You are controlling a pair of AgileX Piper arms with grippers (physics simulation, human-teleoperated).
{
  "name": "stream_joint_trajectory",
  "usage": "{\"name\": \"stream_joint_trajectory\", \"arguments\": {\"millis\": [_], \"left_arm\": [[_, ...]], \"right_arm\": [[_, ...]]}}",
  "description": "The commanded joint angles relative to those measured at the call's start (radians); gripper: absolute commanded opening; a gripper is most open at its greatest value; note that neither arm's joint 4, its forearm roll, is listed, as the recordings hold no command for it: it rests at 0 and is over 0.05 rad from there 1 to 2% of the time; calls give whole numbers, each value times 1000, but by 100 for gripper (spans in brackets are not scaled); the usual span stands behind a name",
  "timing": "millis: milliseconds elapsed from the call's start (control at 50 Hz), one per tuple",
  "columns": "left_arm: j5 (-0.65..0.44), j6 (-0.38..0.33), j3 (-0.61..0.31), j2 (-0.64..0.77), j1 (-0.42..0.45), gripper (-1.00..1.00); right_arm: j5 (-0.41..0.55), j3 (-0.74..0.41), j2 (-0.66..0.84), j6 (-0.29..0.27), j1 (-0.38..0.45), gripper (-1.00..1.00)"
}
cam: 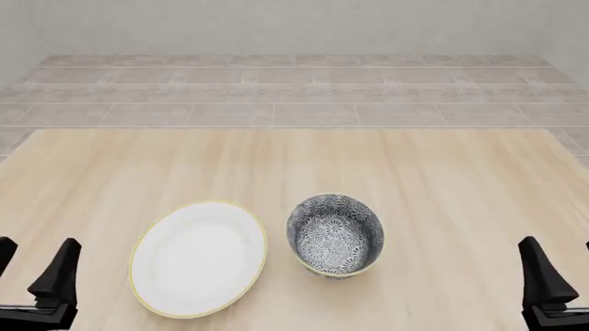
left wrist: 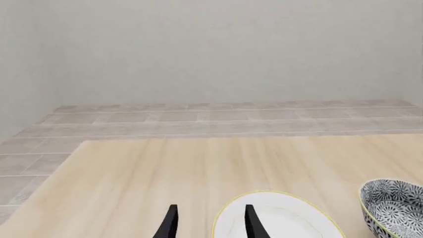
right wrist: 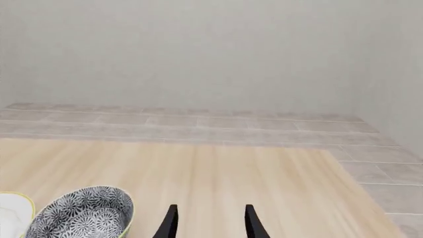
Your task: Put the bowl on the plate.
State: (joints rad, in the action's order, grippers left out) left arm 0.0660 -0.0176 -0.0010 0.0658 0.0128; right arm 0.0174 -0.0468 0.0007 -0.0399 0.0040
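Bowl and plate side by side on table, both grippers parted and holding nothing.

Front view: plate (cam: 198,258) lies left of centre toward the near table edge; bowl (cam: 335,234) stands upright just beside its right rim, a narrow strip of wood between them, not on it. Left gripper (cam: 35,274) sits at the near left corner, well apart from the plate; right gripper (cam: 559,274) at the near right corner, well apart from the bowl. Bare table (cam: 442,172) runs wide behind and to both sides of the dishes. Tiled floor (cam: 294,96) lies past the far edge.
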Motion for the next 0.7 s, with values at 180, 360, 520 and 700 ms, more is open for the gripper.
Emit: {"name": "stream_joint_trajectory", "arguments": {"millis": [180,360,520,700], "left_arm": [[29,-6,1,26,6,100],[27,-7,0,22,7,100],[34,-7,0,27,5,100],[51,-8,0,45,6,100]], "right_arm": [[71,-80,8,-34,37,100],[51,-136,105,-53,88,100],[28,-165,167,-71,123,100],[25,-175,190,-79,152,100]]}}
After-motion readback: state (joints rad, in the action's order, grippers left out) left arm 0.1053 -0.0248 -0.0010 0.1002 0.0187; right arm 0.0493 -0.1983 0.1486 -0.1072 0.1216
